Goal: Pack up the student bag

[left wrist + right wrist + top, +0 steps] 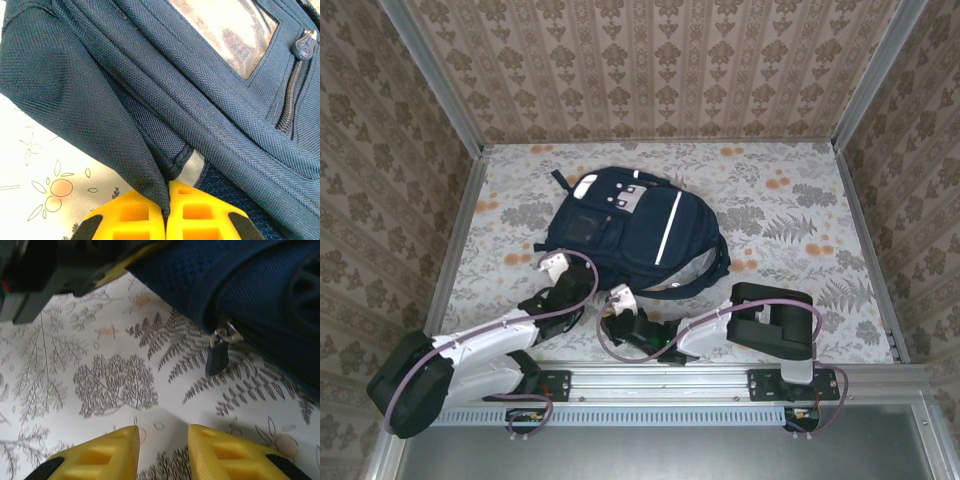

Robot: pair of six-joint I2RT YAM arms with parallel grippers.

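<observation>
The navy, white-striped student bag (pixel 630 225) lies mid bench (pixel 790 200), bare room to its right, a near fabric edge pinched in the closed left tool (pixel 166 210), the right tool (pixel 162 440) part-open and empty

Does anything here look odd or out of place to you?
Nothing looks spilled or torn. The one odd sight: the left gripper is shut on a fold of the student bag, at its near corner, pinching the cloth into a ridge. The bag lies at a slant on the table.
</observation>
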